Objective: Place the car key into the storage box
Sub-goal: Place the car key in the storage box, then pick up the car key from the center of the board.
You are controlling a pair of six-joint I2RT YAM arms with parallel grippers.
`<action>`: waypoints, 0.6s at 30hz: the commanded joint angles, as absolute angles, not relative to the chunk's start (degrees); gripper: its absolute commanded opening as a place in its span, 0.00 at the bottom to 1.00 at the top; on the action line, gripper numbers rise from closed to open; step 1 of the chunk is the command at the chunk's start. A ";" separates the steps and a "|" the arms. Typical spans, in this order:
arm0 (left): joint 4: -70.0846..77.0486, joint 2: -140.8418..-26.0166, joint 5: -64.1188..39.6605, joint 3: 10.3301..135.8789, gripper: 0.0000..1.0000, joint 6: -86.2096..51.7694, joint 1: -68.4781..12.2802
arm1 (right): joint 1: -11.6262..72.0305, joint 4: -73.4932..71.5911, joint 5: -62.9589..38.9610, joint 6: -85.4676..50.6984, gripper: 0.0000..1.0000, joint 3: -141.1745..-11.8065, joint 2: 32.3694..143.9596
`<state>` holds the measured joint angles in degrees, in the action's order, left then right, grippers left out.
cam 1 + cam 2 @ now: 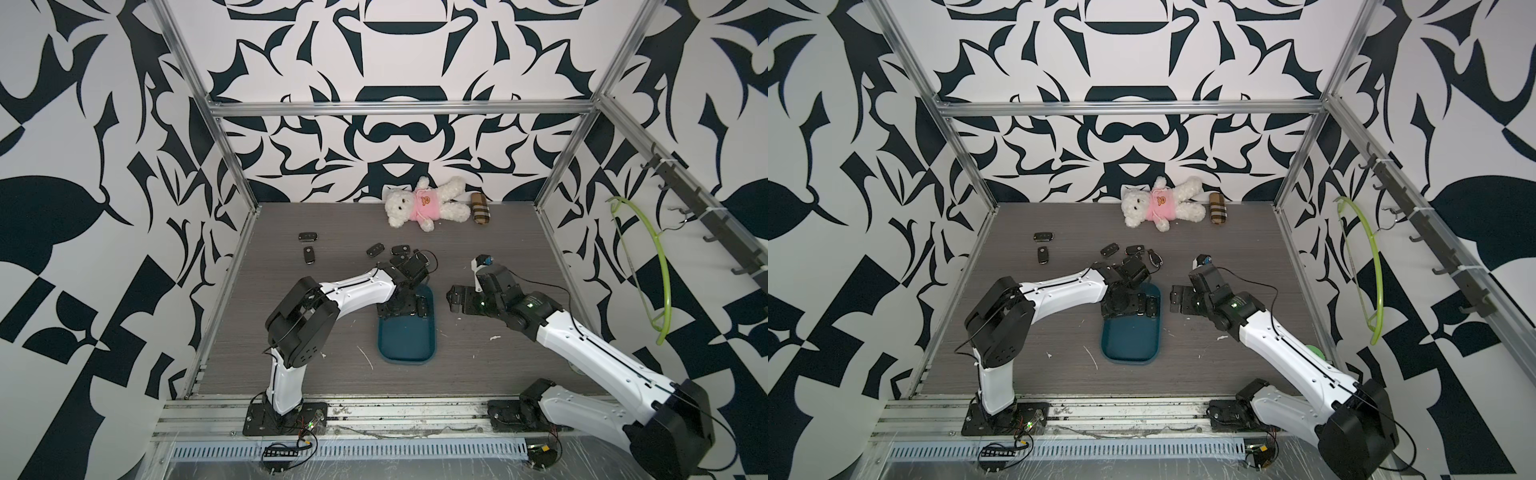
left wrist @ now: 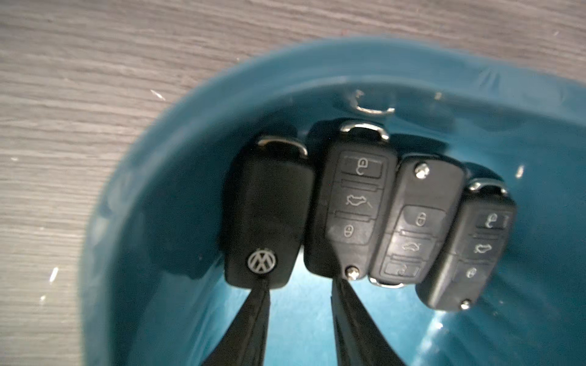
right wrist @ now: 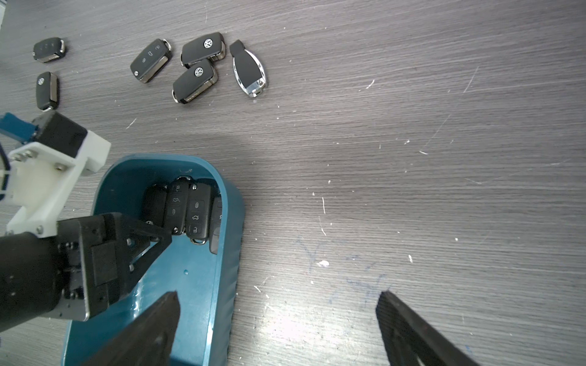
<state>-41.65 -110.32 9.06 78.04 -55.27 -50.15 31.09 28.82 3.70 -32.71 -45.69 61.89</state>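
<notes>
Left gripper (image 2: 301,286), a little spread and holding nothing, points along the car key (image 2: 269,215) lying just ahead inside the storage box (image 2: 177,158).

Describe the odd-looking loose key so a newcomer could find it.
Find the teal storage box mid-table; beyond its far end lies a cluster of black keys. At the cluster's edge nearest the right arm sits a slim key. Only it tapers to a chrome tip, while its neighbours are boxy flip fobs.
</notes>
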 commanded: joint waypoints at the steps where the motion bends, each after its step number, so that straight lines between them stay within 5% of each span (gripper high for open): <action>1: -43.94 -107.16 8.43 77.96 0.42 -55.11 -49.92 | 30.82 27.10 3.56 -31.66 1.00 -49.17 62.81; 11: -46.14 -98.57 9.28 79.46 0.68 -51.37 -46.27 | 30.59 25.37 1.96 -30.33 1.00 -57.93 73.18; 18: -45.49 -92.53 8.01 76.90 0.99 -47.97 -40.33 | 30.63 24.99 0.90 -29.55 1.00 -66.25 84.08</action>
<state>-44.18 -95.44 8.73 78.17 -50.09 -42.26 30.81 26.44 1.52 -30.79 -62.52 82.17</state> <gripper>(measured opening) 0.968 0.995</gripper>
